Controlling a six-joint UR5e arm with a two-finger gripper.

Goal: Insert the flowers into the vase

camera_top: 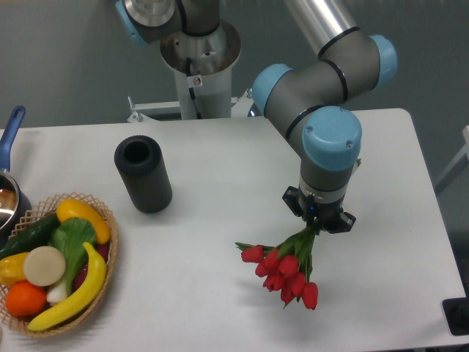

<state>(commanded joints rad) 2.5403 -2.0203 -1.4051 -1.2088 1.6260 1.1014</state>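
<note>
- The single fixed camera looked down on a white rectangular table (220, 169), where a grey robot arm with pale blue joint caps (331, 139) reached in from the upper right and pointed straight down.
- The arm's dark two-finger gripper (318, 222) was clenched on the green stems of a tied bunch of red tulips (287, 273), gripping them at the stem end while the blooms fanned out below and to the left.
- The red heads sat low over the right-centre of the tabletop with a soft shadow beneath them; whether the lowest blooms touched the surface could not be told from this angle.
- The matte black ribbed cylindrical vase (143, 174) stood upright on the left-centre of the table, its round mouth open to the camera, well apart from the bunch and the gripper.
- A woven wicker basket (110, 242) sat at the table's lower-left corner, holding a yellow banana (73, 293), an orange (26, 298), a green leafy vegetable (73, 238) and other pieces of produce.
- A dark saucepan with a blue handle (13, 128) showed only partly at the left edge, beside the basket.
- The arm's wide metal base cylinder (199, 55) rose behind the table's far edge, against a plain grey-green wall.
</note>
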